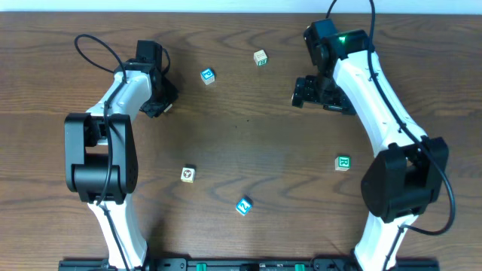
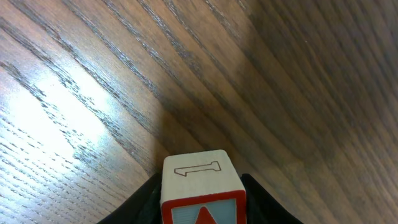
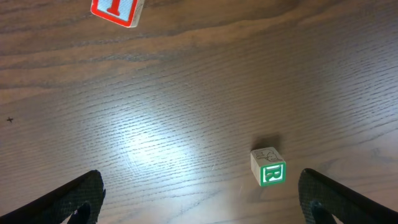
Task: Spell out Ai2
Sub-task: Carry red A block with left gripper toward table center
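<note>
A pale wooden cube (image 2: pixel 200 177) with a red-framed face showing the tip of a red A sits between my left gripper's black fingers (image 2: pixel 146 202). The left gripper (image 2: pixel 202 208) is closing on this cube, low over the table; from overhead the left gripper (image 1: pixel 160 100) hides it. A red-framed cube with a red I (image 3: pixel 116 9) lies at the top edge of the right wrist view, far ahead of my right gripper (image 3: pixel 202 208), which is wide open and holds nothing. Two blue-marked cubes (image 1: pixel 207 75) (image 1: pixel 243 205) lie on the table; which one bears the 2 I cannot tell.
A green R cube (image 3: pixel 268 167) lies on the table below the raised right gripper. Overhead, a green-marked cube (image 1: pixel 343 162) sits right of centre, another cube (image 1: pixel 260 57) at the back and a pale cube (image 1: pixel 187 174) at the front left. The right gripper (image 1: pixel 307 92) hovers at the back right.
</note>
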Motion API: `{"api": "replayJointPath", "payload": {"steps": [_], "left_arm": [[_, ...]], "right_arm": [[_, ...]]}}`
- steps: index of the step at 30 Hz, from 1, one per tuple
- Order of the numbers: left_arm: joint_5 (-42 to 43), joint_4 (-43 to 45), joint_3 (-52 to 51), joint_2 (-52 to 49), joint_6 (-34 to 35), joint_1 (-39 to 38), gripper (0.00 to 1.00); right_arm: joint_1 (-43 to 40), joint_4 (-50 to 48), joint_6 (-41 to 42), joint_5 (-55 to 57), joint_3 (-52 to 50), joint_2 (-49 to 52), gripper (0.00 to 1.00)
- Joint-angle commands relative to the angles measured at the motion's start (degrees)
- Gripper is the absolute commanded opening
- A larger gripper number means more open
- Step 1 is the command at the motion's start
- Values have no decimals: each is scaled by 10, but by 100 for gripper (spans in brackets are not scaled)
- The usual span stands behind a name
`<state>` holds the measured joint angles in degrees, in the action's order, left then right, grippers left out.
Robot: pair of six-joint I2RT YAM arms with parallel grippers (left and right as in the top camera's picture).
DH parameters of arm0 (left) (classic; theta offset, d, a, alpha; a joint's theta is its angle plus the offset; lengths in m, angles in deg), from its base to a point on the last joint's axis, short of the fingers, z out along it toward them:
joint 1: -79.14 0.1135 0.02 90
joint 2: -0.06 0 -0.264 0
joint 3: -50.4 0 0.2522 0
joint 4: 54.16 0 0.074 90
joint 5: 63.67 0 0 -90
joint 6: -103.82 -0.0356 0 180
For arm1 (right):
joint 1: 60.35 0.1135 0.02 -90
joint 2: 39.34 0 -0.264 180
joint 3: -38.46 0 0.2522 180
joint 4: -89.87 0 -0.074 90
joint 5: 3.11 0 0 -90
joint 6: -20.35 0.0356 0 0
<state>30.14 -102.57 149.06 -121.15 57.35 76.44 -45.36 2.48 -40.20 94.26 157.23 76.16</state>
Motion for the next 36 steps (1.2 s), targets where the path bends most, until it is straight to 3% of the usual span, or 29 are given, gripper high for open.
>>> {"api": "replayJointPath", "payload": {"steps": [1,6,18,31,36], "left_arm": [[-11,0,8,-9,-31,-3,38],[-12,-6,8,-9,-78,-11,27],[-15,-15,8,-9,-226,-66,31],[-118,-6,13,-9,-289,-180,31],[-119,-10,26,-9,-292,-206,28]], "right_arm": [[5,2,-8,11,8,2,99],[5,2,-8,14,7,2,99],[5,3,-8,14,7,2,99],[5,9,-8,19,7,2,99],[5,15,-8,19,7,2,99]]}}
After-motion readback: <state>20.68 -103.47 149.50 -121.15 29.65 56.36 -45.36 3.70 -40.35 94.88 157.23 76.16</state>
